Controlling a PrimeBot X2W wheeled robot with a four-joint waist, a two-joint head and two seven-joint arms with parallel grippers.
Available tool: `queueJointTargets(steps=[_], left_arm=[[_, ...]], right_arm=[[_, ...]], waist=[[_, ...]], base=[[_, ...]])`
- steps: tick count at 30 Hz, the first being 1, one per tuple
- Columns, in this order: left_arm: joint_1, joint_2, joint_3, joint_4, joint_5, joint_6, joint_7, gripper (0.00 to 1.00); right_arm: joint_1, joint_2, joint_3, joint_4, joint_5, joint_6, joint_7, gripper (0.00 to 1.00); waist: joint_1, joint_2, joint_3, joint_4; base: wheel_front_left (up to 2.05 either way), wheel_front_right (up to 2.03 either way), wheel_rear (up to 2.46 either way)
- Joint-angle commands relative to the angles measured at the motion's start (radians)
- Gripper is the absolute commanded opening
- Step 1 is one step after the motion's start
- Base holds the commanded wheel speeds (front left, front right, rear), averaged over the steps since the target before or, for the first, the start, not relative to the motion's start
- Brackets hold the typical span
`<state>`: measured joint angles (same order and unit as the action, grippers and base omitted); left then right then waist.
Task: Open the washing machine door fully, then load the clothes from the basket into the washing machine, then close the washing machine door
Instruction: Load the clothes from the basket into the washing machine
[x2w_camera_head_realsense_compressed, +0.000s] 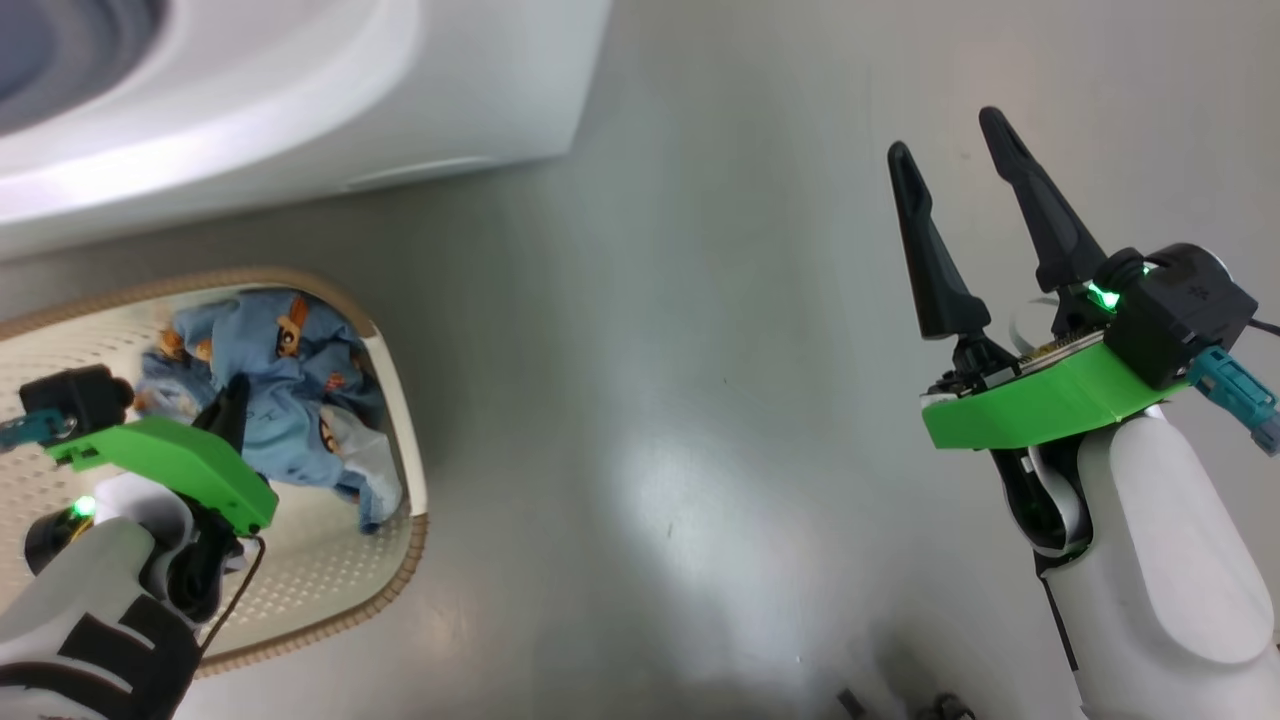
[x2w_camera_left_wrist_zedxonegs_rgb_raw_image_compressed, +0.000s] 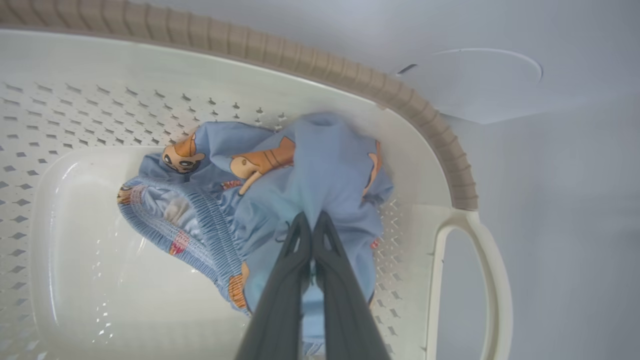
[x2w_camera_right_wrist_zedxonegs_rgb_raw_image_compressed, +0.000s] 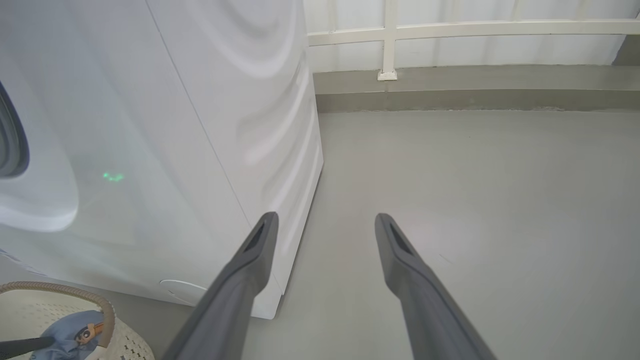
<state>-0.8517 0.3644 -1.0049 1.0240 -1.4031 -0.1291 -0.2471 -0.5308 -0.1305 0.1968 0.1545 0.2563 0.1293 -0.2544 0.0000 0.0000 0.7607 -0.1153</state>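
**Item: the clothes** (x2w_camera_left_wrist_zedxonegs_rgb_raw_image_compressed: 325, 165). Blue fabric with orange prints, one bunched heap. Location: inside the basket (x2w_camera_left_wrist_zedxonegs_rgb_raw_image_compressed: 350, 75), at the end by its white handle (x2w_camera_left_wrist_zedxonegs_rgb_raw_image_compressed: 470, 280). The heap's long axis runs across the basket, from the elastic waistband (x2w_camera_left_wrist_zedxonegs_rgb_raw_image_compressed: 200, 225) towards the handle side.

**Item: left jaws.** Condition: closed tight, tips together, with a fold of the blue fabric pinched between them and drawn up into a peak above the heap. They point down into the basket.

**Item: right jaws.** Condition: spread wide, holding nothing. Location: over bare floor (x2w_camera_head_realsense_compressed: 700, 400), well apart from the basket, off the machine's front right corner.

**Item: the washing machine** (x2w_camera_right_wrist_zedxonegs_rgb_raw_image_compressed: 150, 125). White box on the floor, just beyond the basket. A curved edge of its front opening (x2w_camera_head_realsense_compressed: 60, 60) shows at the far left. You cannot check the door from these views.

**Relation to note.** From the left jaws, the opening lies beyond the basket and higher, on the left arm's own side. That arm is much the nearer of your two.

**Assessment.** You are probably at the lift. Raise the fold clear of the brown rim before carrying it forward, because the hanging waistband could catch there.
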Motion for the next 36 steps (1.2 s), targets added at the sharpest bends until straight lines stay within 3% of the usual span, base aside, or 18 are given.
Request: queueJointTargets(steps=[1, 11, 24, 36], left_arm=[[0.034, 0.048, 0.036, -0.011, -0.005, -0.002, -0.013, 0.00], [0.115, 0.046, 0.257, -0.067, 0.156, -0.002, -0.014, 0.00], [0.282, -0.001, 0.558, -0.190, 0.425, -0.002, -0.015, 0.00], [0.413, -0.039, 0.741, -0.339, 0.625, -0.002, -0.015, 0.00]], right_arm=[[0.043, 0.000, 0.015, -0.016, 0.007, 0.001, -0.007, 1.00], [0.085, -0.017, 0.011, 0.010, 0.023, 0.001, -0.007, 1.00], [0.152, -0.037, 0.009, 0.038, 0.043, 0.001, -0.007, 1.00], [0.220, -0.054, -0.007, 0.053, 0.063, 0.001, -0.007, 1.00]], waist=[[0.0000, 0.0000, -0.043, 0.025], [0.0000, 0.0000, -0.157, 0.071], [0.0000, 0.0000, -0.304, 0.111], [0.0000, 0.0000, -0.406, 0.141]], base=[[0.00, 0.00, 0.00], [0.00, 0.00, 0.00], [0.00, 0.00, 0.00], [0.00, 0.00, 0.00]])
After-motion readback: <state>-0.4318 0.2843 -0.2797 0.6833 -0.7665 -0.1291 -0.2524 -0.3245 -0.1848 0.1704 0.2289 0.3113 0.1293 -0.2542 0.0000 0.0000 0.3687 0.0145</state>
